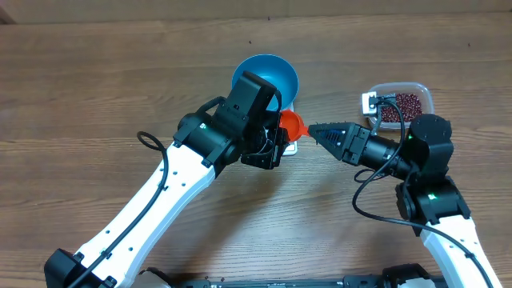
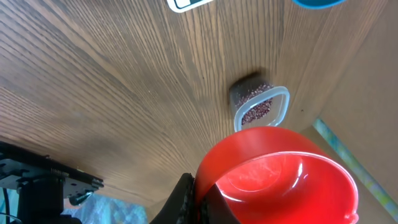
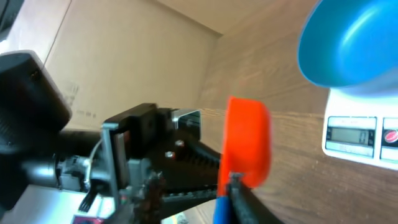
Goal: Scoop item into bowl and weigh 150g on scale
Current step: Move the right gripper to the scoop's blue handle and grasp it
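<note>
My left jaws are pressed fully together on the small red-orange plastic measuring scoop point(image 2: 280, 180). They hold it at the side of its cup, above the wooden surface point(image 1: 96, 72), with the cup's open mouth turned toward my left wrist camera. My right jaws point at the scoop from the right, with their tips up against its blue-tipped handle point(image 3: 222, 208). They are still partly open and closing, and do not yet grip the handle.

Just beyond the scoop, toward the far edge of the surface and about midway along it, the round deep bowl of bright blue plastic point(image 1: 268, 74) stands on the flat white rectangular kitchen scale point(image 3: 367, 106). The scale's small display point(image 3: 351, 134) faces my right wrist camera, but its digits are too blurred to read.

The many small glossy dark red-brown beans point(image 1: 404, 106) lie in a clear rectangular plastic tub with rounded corners point(image 2: 285, 99). The tub sits toward the far right of the surface, apart from the scale, just beyond my right arm.
</note>
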